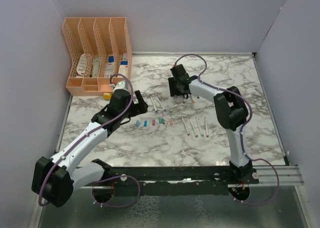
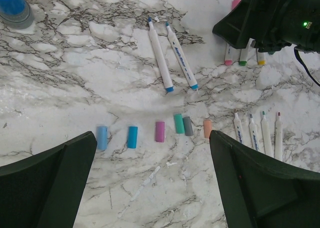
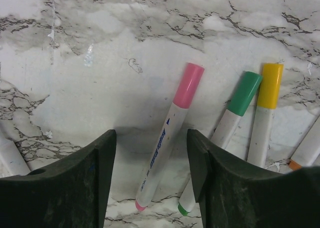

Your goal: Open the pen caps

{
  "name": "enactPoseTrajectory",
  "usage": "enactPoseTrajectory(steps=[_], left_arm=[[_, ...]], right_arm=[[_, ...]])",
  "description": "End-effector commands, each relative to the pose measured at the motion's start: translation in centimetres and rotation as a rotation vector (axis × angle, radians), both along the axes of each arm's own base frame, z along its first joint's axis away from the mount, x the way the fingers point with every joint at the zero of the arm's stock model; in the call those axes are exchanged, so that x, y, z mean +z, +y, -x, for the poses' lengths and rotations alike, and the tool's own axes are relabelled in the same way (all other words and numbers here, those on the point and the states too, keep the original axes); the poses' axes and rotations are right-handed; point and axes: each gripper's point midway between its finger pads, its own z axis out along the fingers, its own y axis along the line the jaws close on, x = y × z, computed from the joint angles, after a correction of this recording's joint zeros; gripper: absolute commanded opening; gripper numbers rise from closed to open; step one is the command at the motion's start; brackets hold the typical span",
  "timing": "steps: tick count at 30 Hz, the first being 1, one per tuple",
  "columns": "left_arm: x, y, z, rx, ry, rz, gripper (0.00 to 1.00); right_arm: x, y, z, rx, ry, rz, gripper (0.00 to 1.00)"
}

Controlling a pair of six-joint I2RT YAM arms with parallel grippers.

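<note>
The whole tabletop [image 1: 150, 143] is taken in by a fixed camera set high behind the arm bases [image 1: 240, 174] and tilted down toward the back wall [image 1: 165, 18]. The left wrist view is taken from fairly close above, past the left gripper [image 2: 151, 138]. Its row of loose caps [image 2: 132, 137] is also seen mid-tabletop from overhead. The right wrist view is set nearer still, past the right gripper [image 3: 151, 135], and only a few capped pens [image 3: 172, 138] are framed. These are also caught at the upper right of the left wrist view.

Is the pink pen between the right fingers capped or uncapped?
Capped: the pink cap sits fully on the pink pen, meeting its white barrel.
</note>
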Motion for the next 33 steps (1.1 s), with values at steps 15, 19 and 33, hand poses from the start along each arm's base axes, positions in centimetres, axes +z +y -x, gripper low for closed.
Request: enactPoseTrajectory(steps=[15,19,33], left_arm=[[2.0,-1.1,-1.7,0.020,-0.077,0.086,0.98],[2.8,-2.1,-2.8,0.026,-0.108,0.157,0.98],[4.7,-9.9,-8.0,-0.147,-0.119,0.393,0.91]], right_arm=[[-3.2,-0.2,3.0,0.031,0.079,-0.042,0.01],[2.8,1.0,1.8,0.099,-0.112,-0.143,0.01],[13.3,2.6,9.5,0.416,-0.251,-0.387,0.01]])
